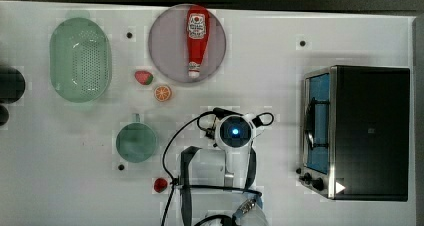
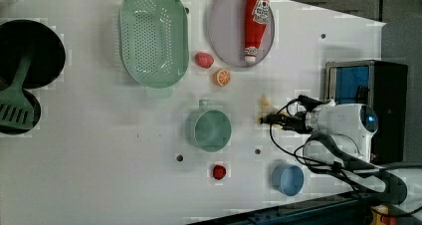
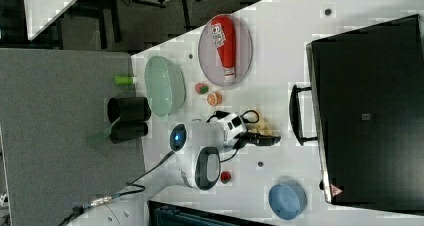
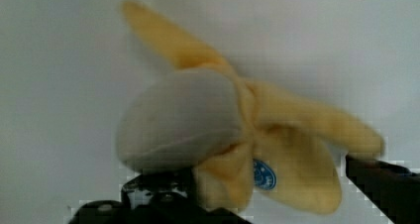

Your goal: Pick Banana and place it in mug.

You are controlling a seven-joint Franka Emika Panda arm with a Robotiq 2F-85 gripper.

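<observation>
The plush banana (image 4: 237, 135), half peeled with pale yellow flaps and a blue sticker, lies on the white table directly under my gripper (image 4: 255, 179). The dark fingers (image 4: 376, 177) stand apart on either side of it, so the gripper is open around the banana. In the left view the banana (image 2: 264, 101) peeks out beside the gripper (image 2: 266, 119). It is also in the right view, banana (image 3: 262, 126) by gripper (image 3: 272, 140). The round teal-green mug (image 1: 136, 142) stands upright and empty at the top view's left of my arm (image 1: 235, 131), also seen as the mug (image 2: 210, 130).
An oval green colander (image 1: 80, 59), a grey plate (image 1: 165, 51) with a ketchup bottle (image 1: 197, 38), a strawberry (image 1: 143, 77) and an orange slice (image 1: 162, 93) lie beyond the mug. A toaster oven (image 1: 365, 131), a blue cup (image 2: 287, 179) and a small red fruit (image 1: 160, 185) are nearby.
</observation>
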